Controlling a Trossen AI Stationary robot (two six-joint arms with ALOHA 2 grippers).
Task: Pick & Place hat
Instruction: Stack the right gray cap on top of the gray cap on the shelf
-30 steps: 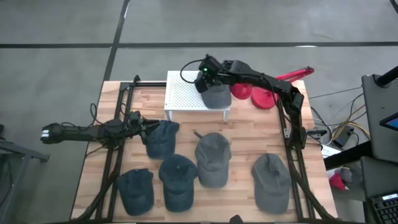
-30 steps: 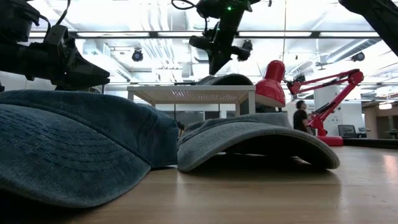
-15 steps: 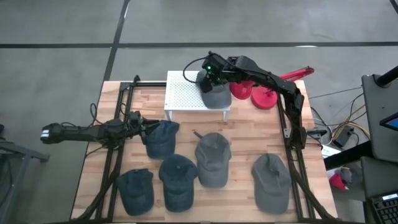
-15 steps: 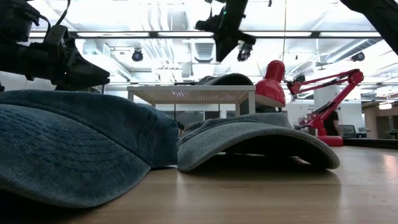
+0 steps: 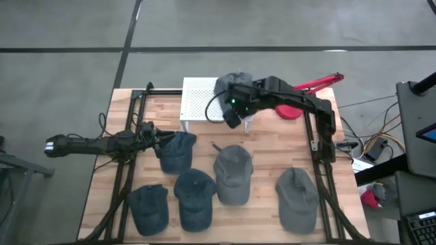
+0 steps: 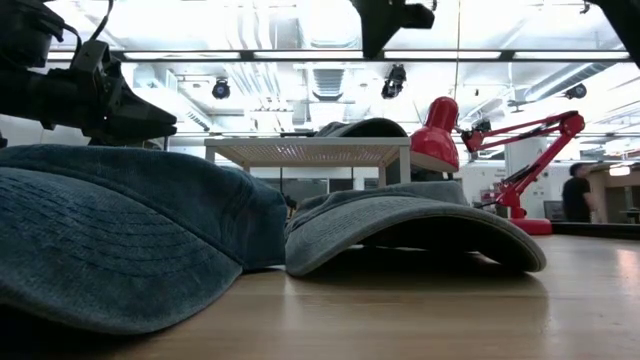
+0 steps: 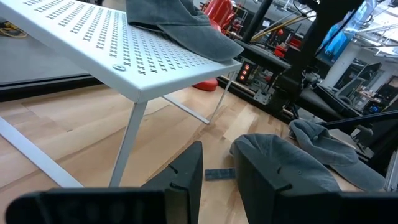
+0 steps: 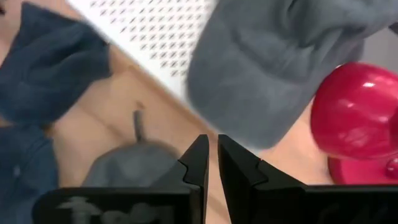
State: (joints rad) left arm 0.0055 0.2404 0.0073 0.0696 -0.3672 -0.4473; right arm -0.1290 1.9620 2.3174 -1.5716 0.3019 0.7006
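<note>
A grey hat [image 5: 230, 83] lies on the white perforated stand [image 5: 197, 102] at the table's far middle. It rests on its underside, and its brim juts over the stand's edge [image 8: 280, 68]. My right gripper [image 5: 230, 121] hangs shut and empty above the stand's near right corner, clear of the hat [image 8: 211, 155]. My left gripper [image 5: 162, 139] waits low at the table's left, slightly open and empty [image 7: 217, 180], beside a blue hat [image 5: 178, 151].
Two more blue hats [image 5: 194, 199] [image 5: 150, 207] and two grey hats [image 5: 234, 173] [image 5: 298, 197] lie on the wooden table's near half. A red desk lamp [image 5: 289, 109] stands right of the stand. Black frame rails run along both table sides.
My right gripper has risen from the grey hat on the stand and drawn back toward the table's near edge. The hat stays where it was on the stand.
</note>
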